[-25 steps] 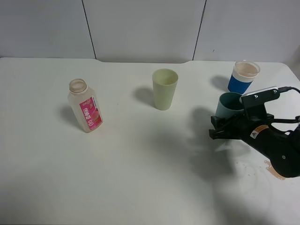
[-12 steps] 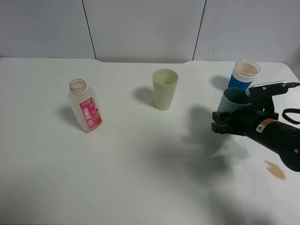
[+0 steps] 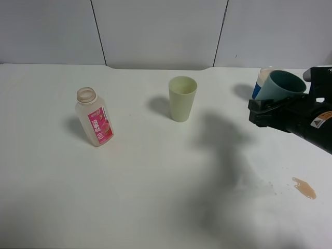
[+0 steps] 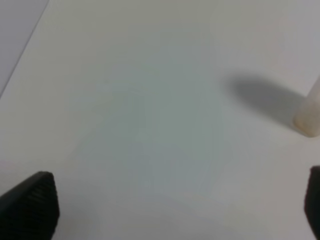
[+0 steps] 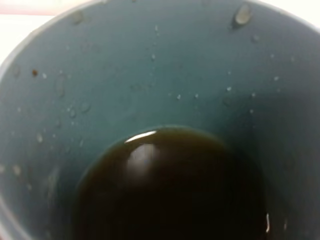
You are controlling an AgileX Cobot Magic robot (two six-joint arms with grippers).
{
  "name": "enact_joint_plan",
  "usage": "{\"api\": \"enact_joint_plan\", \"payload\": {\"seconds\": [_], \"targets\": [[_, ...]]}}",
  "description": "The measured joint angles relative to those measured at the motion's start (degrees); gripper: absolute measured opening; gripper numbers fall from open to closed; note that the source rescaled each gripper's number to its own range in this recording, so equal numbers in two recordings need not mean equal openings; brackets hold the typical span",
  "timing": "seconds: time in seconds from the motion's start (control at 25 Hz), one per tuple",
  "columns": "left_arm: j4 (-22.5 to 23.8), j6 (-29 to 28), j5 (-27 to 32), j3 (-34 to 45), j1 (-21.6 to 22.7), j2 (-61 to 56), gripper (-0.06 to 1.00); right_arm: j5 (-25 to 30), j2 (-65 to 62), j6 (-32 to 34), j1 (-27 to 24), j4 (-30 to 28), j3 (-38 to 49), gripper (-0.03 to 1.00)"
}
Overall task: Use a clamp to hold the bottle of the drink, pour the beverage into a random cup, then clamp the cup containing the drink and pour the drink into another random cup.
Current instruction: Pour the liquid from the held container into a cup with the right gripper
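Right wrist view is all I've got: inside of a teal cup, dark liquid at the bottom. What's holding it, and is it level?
Observer: The right gripper is shut on the teal plastic cup. The cup is tilted, not level.
Operator: Any other cup close by?
Observer: Yes, a blue-and-white cup sits just behind it in the high view, mostly hidden. I can't tell whether the teal one is over it.
Operator: Table clean on that side?
Observer: No, there's a small brownish puddle on the white table, nearer the camera than the arm.
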Motion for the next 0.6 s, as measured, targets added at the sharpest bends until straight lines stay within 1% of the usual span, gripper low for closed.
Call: {"api": "enact_joint_plan", "payload": {"seconds": [0.12,0.28,0.32,0.36,0.44,0.52,0.6], "targets": [[0.0,0.0,0.0,0.0,0.0,0.0,1.0,4.4,-3.01,0.28,0.0,0.49,-0.48,0.02],[0.0,0.0,0.0,0.0,0.0,0.0,1.0,13.0,-6.03,0.31,0.0,0.49,-4.21,0.02],[0.0,0.0,0.0,0.0,0.0,0.0,1.0,16.97,-7.06,0.36,0.0,0.15,-6.22,0.02],[0.0,0.0,0.0,0.0,0.0,0.0,1.0,18.95,-7.36,0.65,0.0,-0.24,-7.47,0.02],[0.0,0.0,0.0,0.0,0.0,0.0,1.0,22.58,-7.62,1.59,-0.28,-1.68,-9.98,0.02],[0.0,0.0,0.0,0.0,0.0,0.0,1.0,25.53,-7.62,4.14,-1.13,-4.34,-12.06,0.02],[0.0,0.0,0.0,0.0,0.0,0.0,1.0,28.47,-7.67,7.83,-2.14,-8.58,-14.05,0.02]]}}
